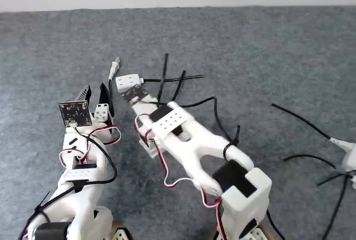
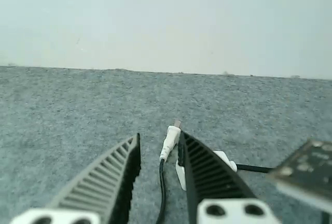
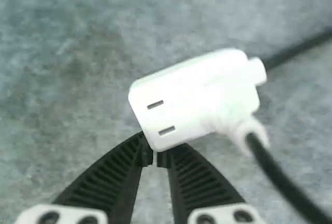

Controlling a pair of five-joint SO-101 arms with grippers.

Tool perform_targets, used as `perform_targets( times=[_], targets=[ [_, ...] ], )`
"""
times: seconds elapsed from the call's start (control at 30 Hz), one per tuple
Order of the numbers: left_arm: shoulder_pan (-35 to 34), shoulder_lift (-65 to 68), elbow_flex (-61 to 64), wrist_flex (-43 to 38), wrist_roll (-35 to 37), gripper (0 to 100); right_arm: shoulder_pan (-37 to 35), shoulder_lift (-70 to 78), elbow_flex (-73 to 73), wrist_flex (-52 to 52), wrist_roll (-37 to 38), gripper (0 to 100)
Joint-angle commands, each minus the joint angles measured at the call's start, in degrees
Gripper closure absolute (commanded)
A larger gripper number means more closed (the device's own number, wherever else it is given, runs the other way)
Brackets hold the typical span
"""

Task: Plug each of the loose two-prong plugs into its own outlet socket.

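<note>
Left gripper [image 2: 158,141]: mine, jaws slightly open and holding nothing. It sits some way above the surface [image 1: 250,45], with a finger on either side of the line to the plug.
Right gripper [image 3: 154,154]: mine, jaws narrow. The tips meet at the lower edge of the outlet socket [image 3: 192,97] and, as far as I can tell, do not grip it.
Outlet socket: a white block just beyond my right fingertips. Its two slots face my right wrist camera, and a black cord [image 3: 280,172] leaves from the back.
Plug [image 2: 170,137]: white and lying loose on the surface just past my left fingertips, close beside the socket. The prongs point away from me and its lead runs back between my left fingers.
Step in hand: I judge it to be picking up this plug while the socket is steadied.
Doing it well: I should ease the left gripper forward and down until the plug body, not the lead, sits between the fingers. Close across the body's flat sides so the prongs come up level. Then turn the prongs toward the slots and push straight in, with my right gripper bracing the socket against the push.
Risk: a grasp on the lead alone would let the plug droop and miss the slots.
Farther off: black leads [image 1: 167,79] fan out behind the socket. A second white connector [image 1: 347,154] lies well apart near the edge, and I cannot tell whether it is a plug or a socket.
</note>
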Motion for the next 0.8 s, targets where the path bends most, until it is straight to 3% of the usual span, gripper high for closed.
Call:
perform_targets(
  times=[0.0,0.17,0.27,0.4,0.6,0.77],
  targets=[
    [0.0,-1.14,-2.42,-1.41,0.35,88,1.89,-1.19,-1.49,-0.92,-0.44,98.8],
    [0.53,-1.14,-2.33,-1.41,0.35,88,2.07,-1.63,-2.11,-1.45,-0.7,96.4],
    [0.53,-1.14,-2.33,-1.41,0.35,88,3.65,-1.19,-3.52,-1.89,-2.02,86.9],
    [0.62,-1.23,-2.33,-0.88,0.44,88,5.49,-1.54,-5.19,-1.89,-9.85,75.5],
    [1.93,-1.67,-7.96,13.71,4.4,88,3.3,-1.1,-11.96,-1.89,-21.01,79.3],
    [0.62,-1.76,-15.52,29.71,5.54,88,2.68,-0.92,-14.59,-2.07,-21.45,80.8]
  ],
)
